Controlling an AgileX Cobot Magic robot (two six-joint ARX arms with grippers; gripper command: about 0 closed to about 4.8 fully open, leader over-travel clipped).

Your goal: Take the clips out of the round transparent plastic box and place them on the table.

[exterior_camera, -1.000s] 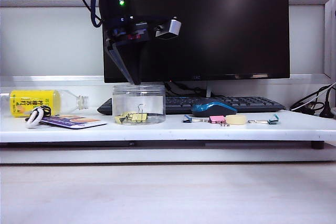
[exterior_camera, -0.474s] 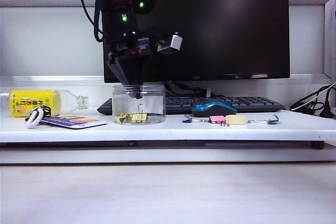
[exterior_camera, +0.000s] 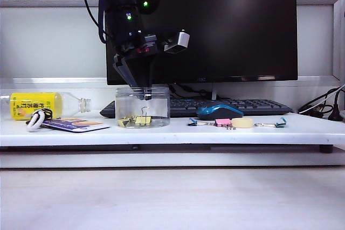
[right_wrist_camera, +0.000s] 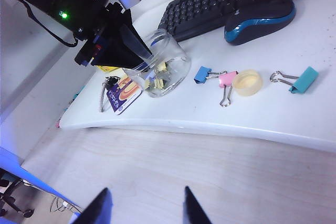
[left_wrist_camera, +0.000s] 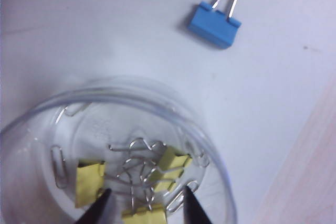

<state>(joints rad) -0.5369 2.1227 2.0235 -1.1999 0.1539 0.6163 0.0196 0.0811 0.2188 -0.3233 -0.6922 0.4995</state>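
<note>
While the left gripper [exterior_camera: 144,93] hangs at the mouth of the round box [exterior_camera: 143,107] on the white table [exterior_camera: 178,131], you will see its two dark fingers [left_wrist_camera: 98,209] spread apart with nothing between them. Look directly below those tips: the yellow clips [left_wrist_camera: 148,181] lie tangled on the box floor, one of them below the fingertips but not touched. You will find the right gripper [right_wrist_camera: 143,208] well away over the wood surface, jaws apart and empty.
</note>
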